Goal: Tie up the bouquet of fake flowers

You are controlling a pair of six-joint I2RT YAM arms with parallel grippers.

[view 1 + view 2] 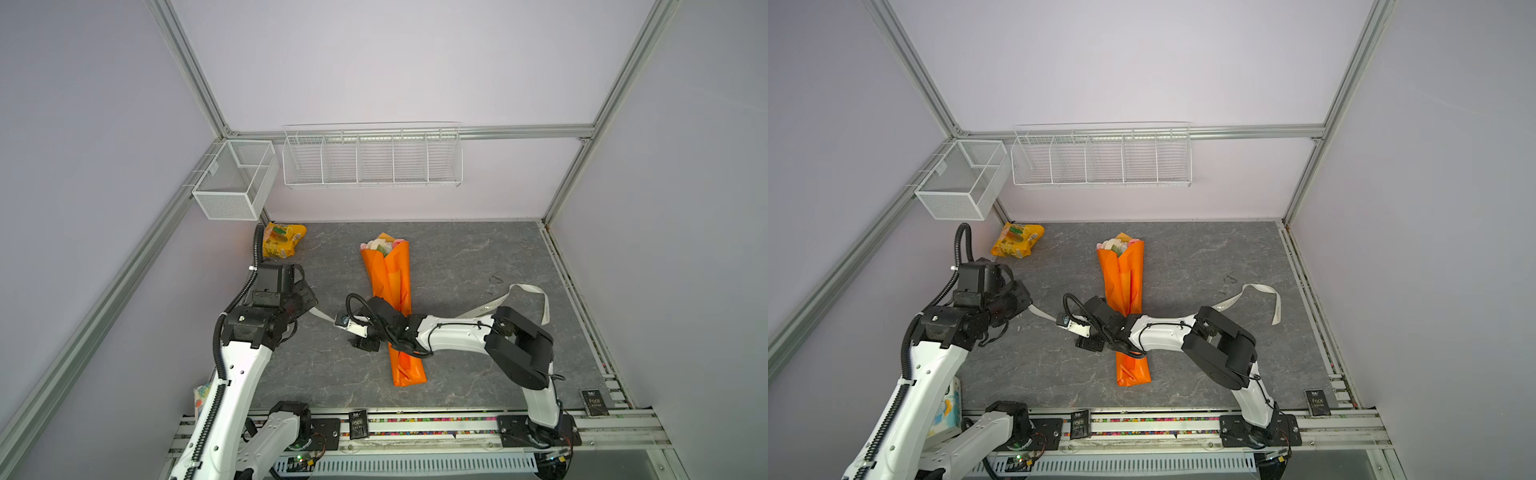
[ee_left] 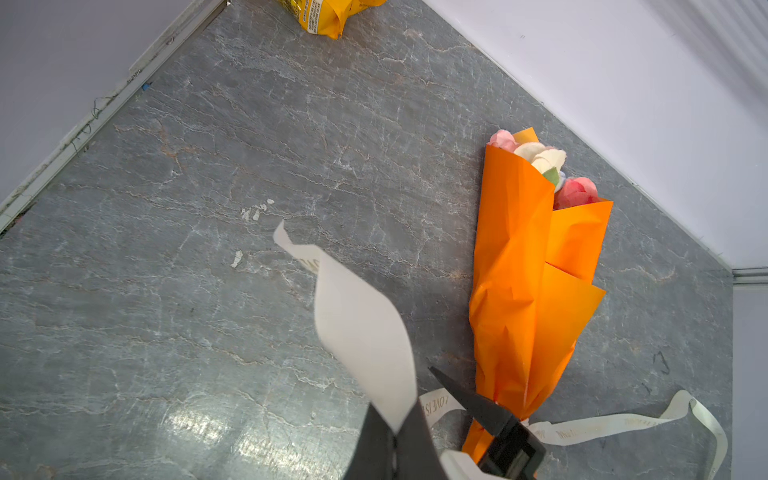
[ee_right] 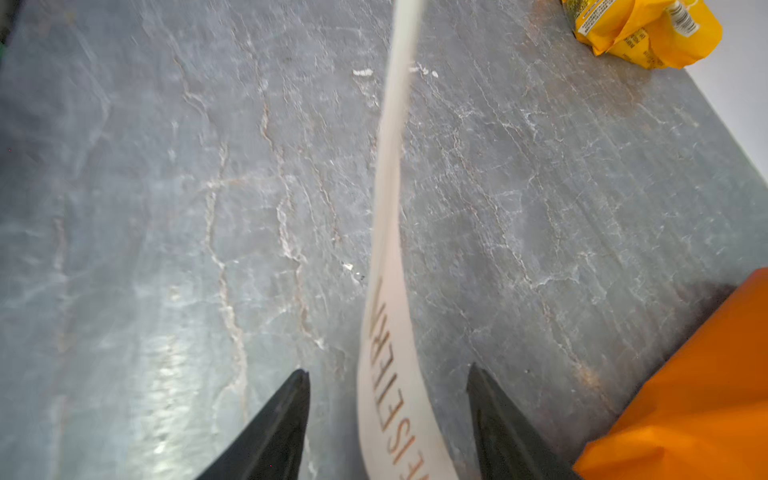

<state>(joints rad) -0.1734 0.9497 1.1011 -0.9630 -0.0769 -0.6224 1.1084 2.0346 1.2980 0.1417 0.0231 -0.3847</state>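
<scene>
A: Two ribbon (image 2: 361, 324) tails spread toward three and nine o'clock from the waist of the bouquet (image 1: 386, 266); judged unknotted, mid-crossing.
B: Found left gripper (image 2: 395, 432) clamped on the nine o'clock tail, right gripper (image 3: 388, 374) half open astride it, holding nothing. Likely needed pinching next.
A: Lay at table (image 1: 457, 257) centre, orange wrap creased, blooms toward twelve.

The orange-paper-wrapped bouquet of pink and cream fake flowers (image 1: 386, 274) is laid flat mid-table, blooms turned far.
</scene>
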